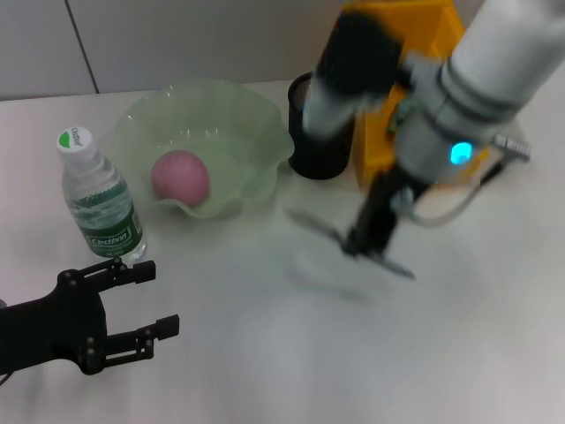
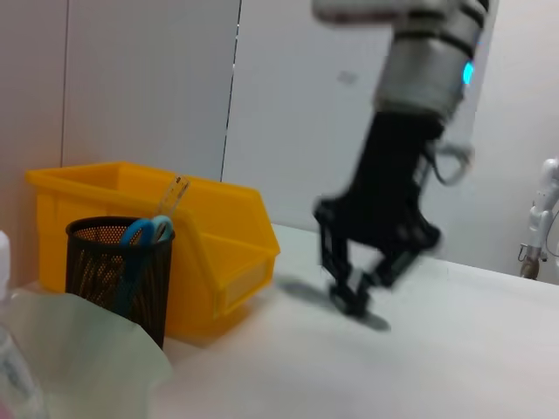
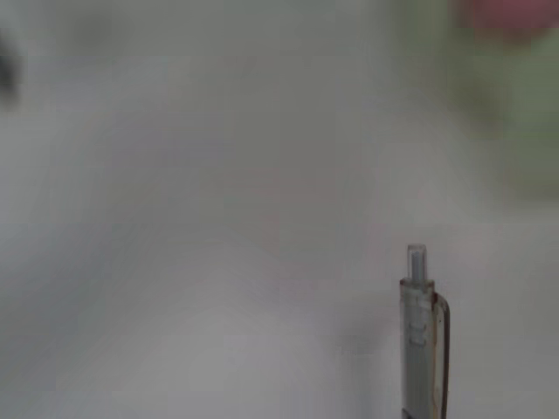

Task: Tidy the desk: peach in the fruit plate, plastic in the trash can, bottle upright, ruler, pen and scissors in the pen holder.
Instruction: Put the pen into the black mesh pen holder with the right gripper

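gripping pen (image 3: 423, 336), right hand (image 1: 364, 247)

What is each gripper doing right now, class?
Left gripper: open, empty, parked near the bottle.
Right gripper: shut on the pen.

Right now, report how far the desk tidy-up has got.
Done: peach in the fruit plate, bottle upright, scissors and ruler in the pen holder. In hand: the right gripper has the pen above the table. Left: drop it in. Left gripper idles open near the bottle.
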Action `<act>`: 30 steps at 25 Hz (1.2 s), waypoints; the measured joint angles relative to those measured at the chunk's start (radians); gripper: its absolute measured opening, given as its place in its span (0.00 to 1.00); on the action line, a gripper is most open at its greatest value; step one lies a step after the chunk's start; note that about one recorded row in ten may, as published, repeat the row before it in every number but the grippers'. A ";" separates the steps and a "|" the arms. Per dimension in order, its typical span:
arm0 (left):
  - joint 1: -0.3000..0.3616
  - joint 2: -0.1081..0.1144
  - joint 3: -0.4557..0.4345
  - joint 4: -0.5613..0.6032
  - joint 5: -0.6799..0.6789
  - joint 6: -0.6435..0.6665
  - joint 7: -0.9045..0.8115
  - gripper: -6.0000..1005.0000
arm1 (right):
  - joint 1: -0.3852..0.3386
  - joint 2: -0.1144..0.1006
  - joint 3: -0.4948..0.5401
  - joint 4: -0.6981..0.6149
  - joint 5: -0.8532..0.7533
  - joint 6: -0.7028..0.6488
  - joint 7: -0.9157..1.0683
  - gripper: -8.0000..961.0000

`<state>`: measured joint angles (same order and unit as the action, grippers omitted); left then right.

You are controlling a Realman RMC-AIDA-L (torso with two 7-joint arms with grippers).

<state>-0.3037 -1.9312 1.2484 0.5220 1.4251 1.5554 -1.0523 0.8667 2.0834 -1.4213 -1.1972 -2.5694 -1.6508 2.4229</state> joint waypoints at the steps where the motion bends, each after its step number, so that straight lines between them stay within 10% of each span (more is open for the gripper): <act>1: 0.000 0.000 0.000 0.000 0.000 0.000 0.000 0.79 | -0.001 0.000 0.050 -0.011 0.011 0.009 -0.012 0.14; 13: -0.011 -0.012 -0.012 -0.003 0.000 0.000 0.000 0.79 | -0.160 0.000 0.233 -0.077 0.284 0.374 -0.166 0.14; 30: -0.021 -0.019 -0.026 -0.003 0.000 -0.006 -0.017 0.79 | -0.292 0.003 0.101 0.008 0.547 0.920 -0.314 0.14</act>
<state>-0.3244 -1.9503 1.2223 0.5186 1.4251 1.5496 -1.0696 0.5744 2.0861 -1.3205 -1.1897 -2.0228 -0.7311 2.1090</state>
